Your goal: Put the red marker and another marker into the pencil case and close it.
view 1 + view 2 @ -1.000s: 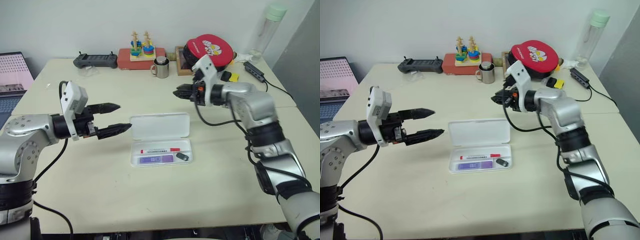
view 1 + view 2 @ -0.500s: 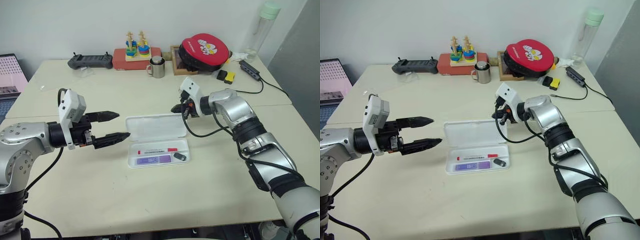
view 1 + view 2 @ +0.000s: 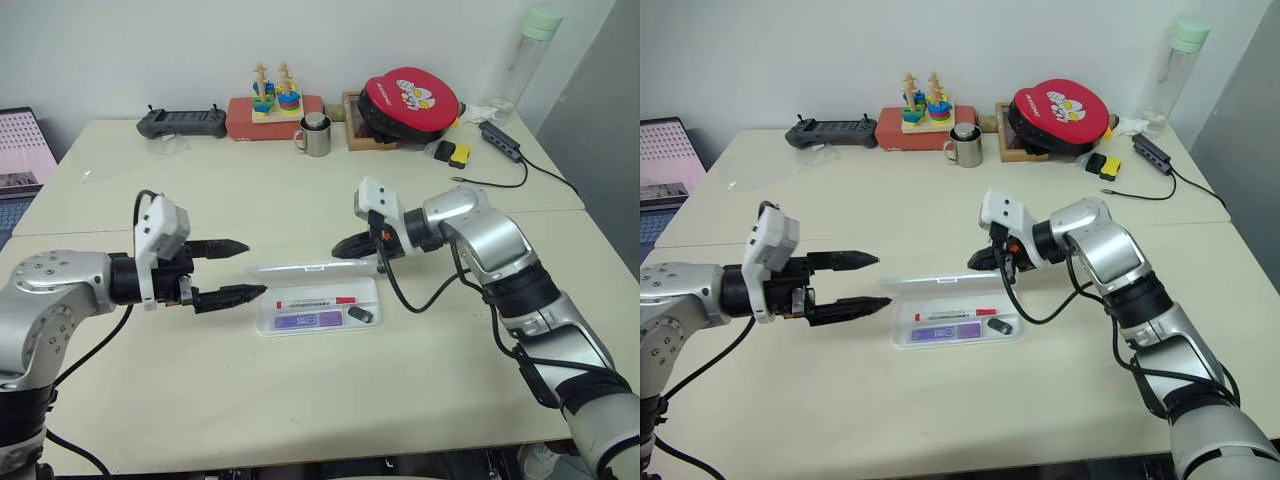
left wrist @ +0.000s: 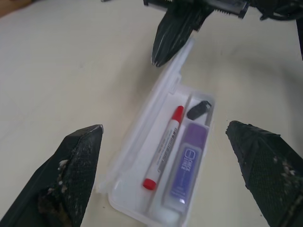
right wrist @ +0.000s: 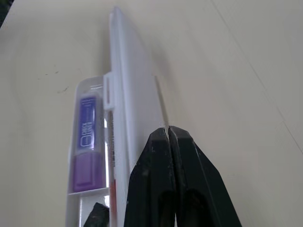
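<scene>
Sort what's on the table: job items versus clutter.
Job items: red marker, purple marker, pencil case with its lid half raised, right gripper at the lid.

Clutter: small dark object in the case, metal mug, stacking toy, controller, red pouch, bottle.

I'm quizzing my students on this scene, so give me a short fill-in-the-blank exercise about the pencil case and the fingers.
1. The pencil case lid stands half raised, pushed by the ____ gripper.
2. The left gripper has its fingers ____.
3. Beside the red marker in the case lies a ____ marker.

Missing words: right; open; purple
</scene>
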Motion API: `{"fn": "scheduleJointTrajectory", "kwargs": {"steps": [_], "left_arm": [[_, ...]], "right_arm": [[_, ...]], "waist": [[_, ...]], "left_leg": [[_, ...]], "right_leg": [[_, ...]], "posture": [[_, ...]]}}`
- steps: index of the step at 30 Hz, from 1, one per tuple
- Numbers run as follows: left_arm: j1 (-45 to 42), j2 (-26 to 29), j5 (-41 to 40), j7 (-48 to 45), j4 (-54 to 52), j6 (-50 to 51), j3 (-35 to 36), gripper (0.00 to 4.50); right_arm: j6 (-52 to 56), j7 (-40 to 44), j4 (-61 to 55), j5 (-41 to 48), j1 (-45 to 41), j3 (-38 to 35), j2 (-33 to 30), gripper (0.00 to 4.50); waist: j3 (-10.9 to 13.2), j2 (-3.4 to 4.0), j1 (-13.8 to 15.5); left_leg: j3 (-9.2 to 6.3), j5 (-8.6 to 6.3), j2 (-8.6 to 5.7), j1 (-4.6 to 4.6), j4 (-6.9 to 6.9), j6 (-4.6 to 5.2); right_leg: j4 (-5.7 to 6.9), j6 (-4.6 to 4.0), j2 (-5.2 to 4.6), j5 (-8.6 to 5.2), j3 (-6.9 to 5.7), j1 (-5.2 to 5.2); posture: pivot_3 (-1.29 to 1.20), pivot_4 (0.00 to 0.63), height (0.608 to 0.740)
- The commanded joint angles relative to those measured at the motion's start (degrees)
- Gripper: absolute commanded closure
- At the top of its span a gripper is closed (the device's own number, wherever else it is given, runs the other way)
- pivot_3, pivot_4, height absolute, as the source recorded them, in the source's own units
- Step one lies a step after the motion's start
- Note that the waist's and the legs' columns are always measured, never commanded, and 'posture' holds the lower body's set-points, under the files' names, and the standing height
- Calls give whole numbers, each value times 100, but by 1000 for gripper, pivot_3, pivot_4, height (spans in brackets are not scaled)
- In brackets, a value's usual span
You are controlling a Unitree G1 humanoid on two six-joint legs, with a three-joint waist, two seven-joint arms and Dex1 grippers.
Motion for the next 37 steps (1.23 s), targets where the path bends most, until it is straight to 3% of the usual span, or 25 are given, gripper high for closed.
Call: {"fn": "scheduleJointTrajectory", "kwargs": {"steps": [1, 6, 12, 20, 24, 27, 32, 37], "left_arm": [[46, 152, 97, -57, -175, -146, -32, 0], [19, 132, 144, -57, -159, -178, -111, 0], [-17, 100, 148, -66, -123, -187, -206, 0], [-487, -402, 381, 859, 549, -111, -176, 0], [-472, -472, 795, 1320, 1109, -426, 7, 0], [-458, -419, 1009, 1472, 1679, -662, 178, 0], [-743, -528, 1297, 1749, 2509, -1113, 324, 0], [-825, -590, 1312, 1690, 2625, -1313, 275, 0]], "right_arm": [[-48, 205, -675, -179, 400, 554, -295, 4454], [-297, 54, -729, -737, 845, 1233, -512, 4454], [-184, -42, -779, -690, 999, 1161, -452, 4454], [582, -595, -1353, 858, 1262, -1076, -289, 4454], [1024, -1409, -1117, 1109, 1409, -2407, -665, 3691], [1151, -1848, -945, 1016, 1583, -2829, -1045, 2902], [1305, -2073, -1074, 1178, 1860, -2992, -1341, 1695], [1418, -2196, -1333, 1355, 1985, -2956, -1324, 330]], "waist": [[0, 0, 15], [0, 1, 30], [-8, -6, 32], [-4, -4, 69], [-5, -4, 108], [-5, -4, 152], [-4, -4, 153], [-5, -4, 153]], "left_leg": [[1, 0, 0, 0, 0, 0], [4, 0, -2, 1, 1, 0], [6, 0, 2, 13, -1, 0], [5, 0, -3, 6, 4, 0], [2, 0, -2, 7, 2, 0], [6, 0, -3, 8, 1, 0], [14, 0, 0, 7, 0, 0], [15, 0, 0, 7, 2, 0]], "right_leg": [[0, 0, 0, 0, 0, 0], [0, 0, 0, 0, 1, 2], [2, 0, 3, 0, 2, 8], [3, 0, 1, 0, 2, 4], [3, 0, 2, 0, 0, 5], [2, 0, 2, 0, -2, 4], [2, 0, 2, 0, 1, 2], [5, 0, 1, 0, 6, 2]], "posture": [[0, 150, 740], [0, 150, 740], [0, 150, 740], [0, 150, 740], [0, 150, 740], [0, 150, 740], [0, 150, 740], [0, 150, 740]]}}
